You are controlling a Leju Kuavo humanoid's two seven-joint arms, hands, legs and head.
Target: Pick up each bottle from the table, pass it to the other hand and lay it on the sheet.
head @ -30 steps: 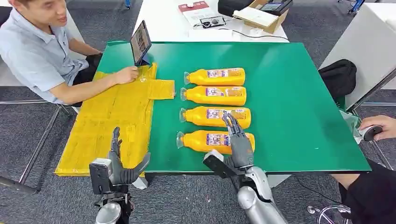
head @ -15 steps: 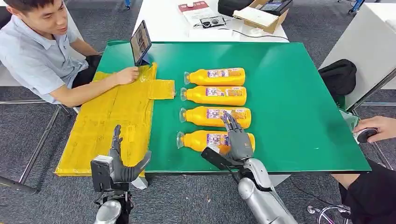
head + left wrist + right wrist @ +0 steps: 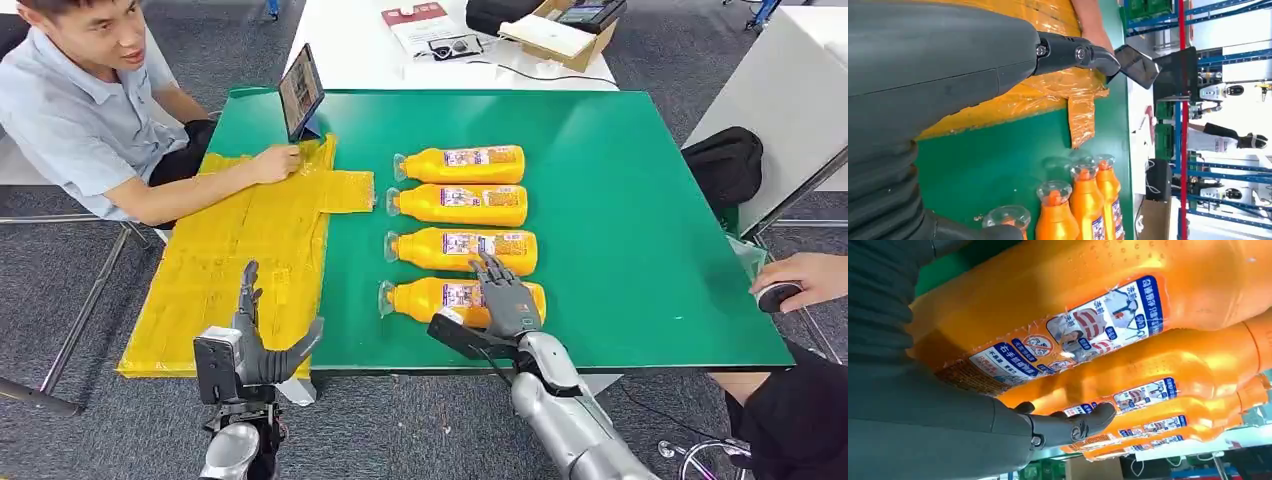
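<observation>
Right hand (image 3: pixel 508 305) over nearest bottle (image 3: pixel 440 298); four orange bottles in a row on green desk (image 3: pixel 640 230).

All four lie on their sides, clear caps toward the yellow sheet (image 3: pixel 240 260), orange contents filling them. Right fingers (image 3: pixel 492 268) spread and draped over the nearest bottle's label end, not closed around it. Left hand (image 3: pixel 262 350) empty, fingers apart, at the sheet's near edge. A person's hand (image 3: pixel 272 160) rests on the sheet.

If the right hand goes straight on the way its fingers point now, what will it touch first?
Probably the nearest bottle: the right hand hangs right over its labelled body, fingers pointing across it toward the second bottle. The height above the nearest bottle is unclear, so it may skim over.
</observation>
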